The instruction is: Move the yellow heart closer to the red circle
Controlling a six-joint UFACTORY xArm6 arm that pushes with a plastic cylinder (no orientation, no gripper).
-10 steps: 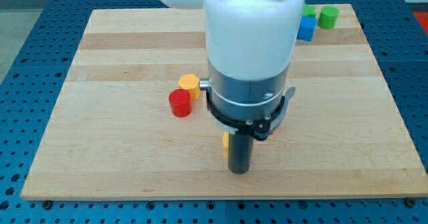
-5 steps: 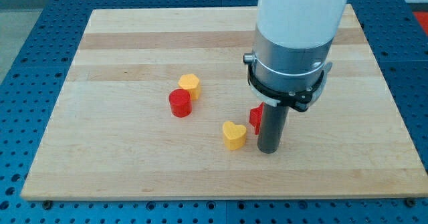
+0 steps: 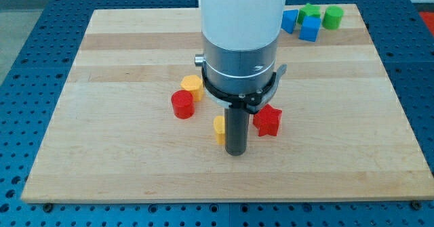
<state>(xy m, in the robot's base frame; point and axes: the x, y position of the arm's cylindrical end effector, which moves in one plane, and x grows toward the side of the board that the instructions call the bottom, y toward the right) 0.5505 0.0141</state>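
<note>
The red circle (image 3: 182, 104) lies left of the board's middle, with a yellow block (image 3: 192, 86) touching its upper right. The yellow heart (image 3: 220, 128) lies right of and below the red circle, mostly hidden behind my rod; only its left edge shows. My tip (image 3: 235, 152) rests on the board just right of the heart, touching or nearly touching it. A red star (image 3: 267, 120) lies just to the right of the rod.
At the view's top right stand a blue block (image 3: 289, 20), a blue cube (image 3: 311, 28), a green block (image 3: 310, 11) and a green cylinder (image 3: 332, 17). The arm's white and grey body (image 3: 241, 44) hides the board's top middle.
My rod swung back to the left, staying right of the heart. The heart moved a little left and up, toward the red circle. The red star now shows fully.
</note>
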